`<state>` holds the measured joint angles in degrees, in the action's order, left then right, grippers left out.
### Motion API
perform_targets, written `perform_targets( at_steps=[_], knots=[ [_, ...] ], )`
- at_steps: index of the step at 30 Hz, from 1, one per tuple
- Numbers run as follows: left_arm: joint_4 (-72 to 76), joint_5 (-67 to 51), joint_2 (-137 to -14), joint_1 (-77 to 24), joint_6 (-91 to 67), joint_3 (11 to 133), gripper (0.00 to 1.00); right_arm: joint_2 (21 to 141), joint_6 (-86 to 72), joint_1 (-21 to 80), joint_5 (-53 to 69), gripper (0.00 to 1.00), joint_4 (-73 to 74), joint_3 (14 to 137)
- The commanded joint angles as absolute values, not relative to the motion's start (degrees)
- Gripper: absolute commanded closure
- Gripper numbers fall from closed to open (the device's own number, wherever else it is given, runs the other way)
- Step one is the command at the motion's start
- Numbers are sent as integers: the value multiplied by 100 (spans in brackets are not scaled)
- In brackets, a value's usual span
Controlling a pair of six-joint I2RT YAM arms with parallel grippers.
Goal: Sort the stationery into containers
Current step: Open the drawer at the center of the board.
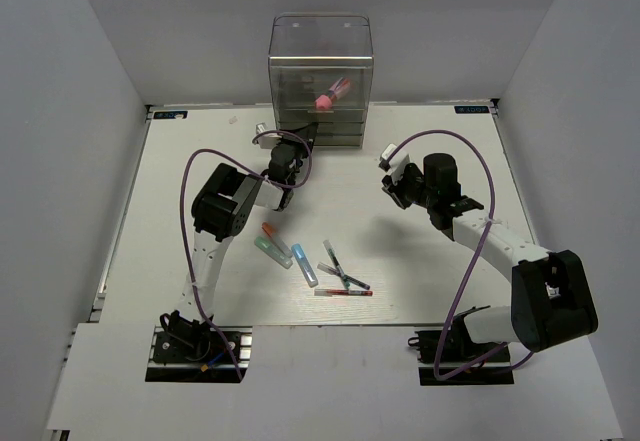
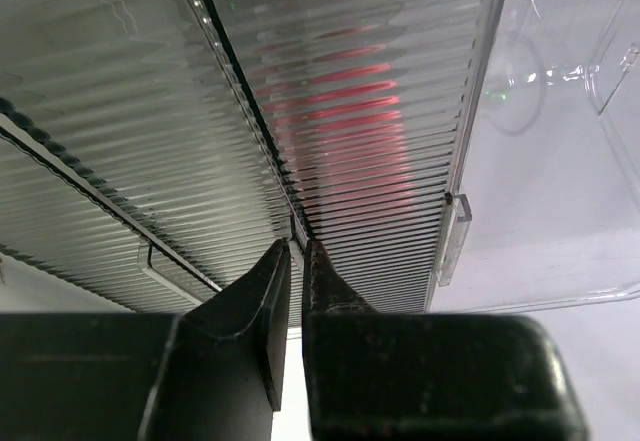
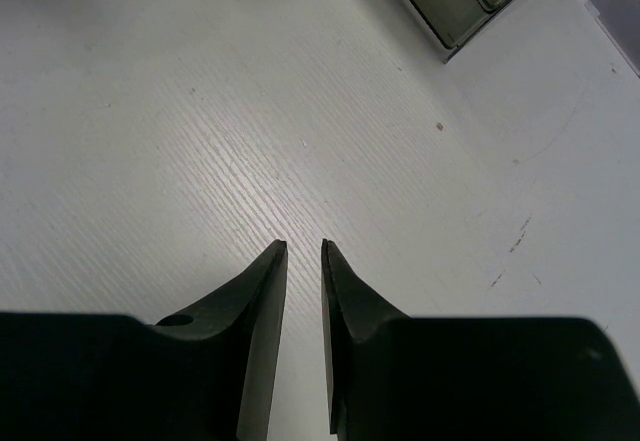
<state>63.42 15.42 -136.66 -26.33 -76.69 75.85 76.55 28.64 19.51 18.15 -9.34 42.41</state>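
Upper centre of the overhead frame: a tall transparent plastic drawer box with grey-tinted walls (image 1: 320,51) stands at the far edge of the white table (image 1: 200,141). A chunky pink-and-red piece (image 1: 328,99) lies in one of its upper drawers.
Lower centre of that frame: the loose stationery lies on the table, well apart from the box. It is a short orange-capped marker (image 1: 268,229), a teal-capped marker (image 1: 270,250), a blue-capped marker (image 1: 305,264), thin dark pens (image 1: 338,264) and a thin red pen (image 1: 343,292).
Left gripper (image 2: 297,249): hard up against the ribbed drawer fronts. Its fingers all but meet and appear to pinch a small clear pull tab (image 2: 297,229) at the seam between two drawers. A red blur shows through the ribbing above.
Right gripper (image 3: 304,246): hangs over bare table to the right of the box, fingers a narrow slit apart with nothing between them.
Step in hand: most likely drawing a drawer open so that pens can go in.
Doing it well: pull straight back along the drawer's run, level and without twist. The tab looks thin and slick, so hold the pinch firm and go slowly.
Watch for: the light box sliding along with the pull, and the tab slipping free. Stop before the drawer leaves its runners, but leave it open wide enough to drop a marker in.
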Motion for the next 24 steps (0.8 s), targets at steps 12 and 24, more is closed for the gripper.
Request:
perform_targets(
  at_steps=[12, 24],
  knots=[
    [7004, 1512, -13149, -2698, -7611, 6680, 100, 7638, 2848, 1960, 2266, 54, -879, 4228],
    [7321, 1213, -12516, -2865, -7611, 5582, 100, 7901, 2611, 2039, 2997, 49, -9, 4693]
  ],
)
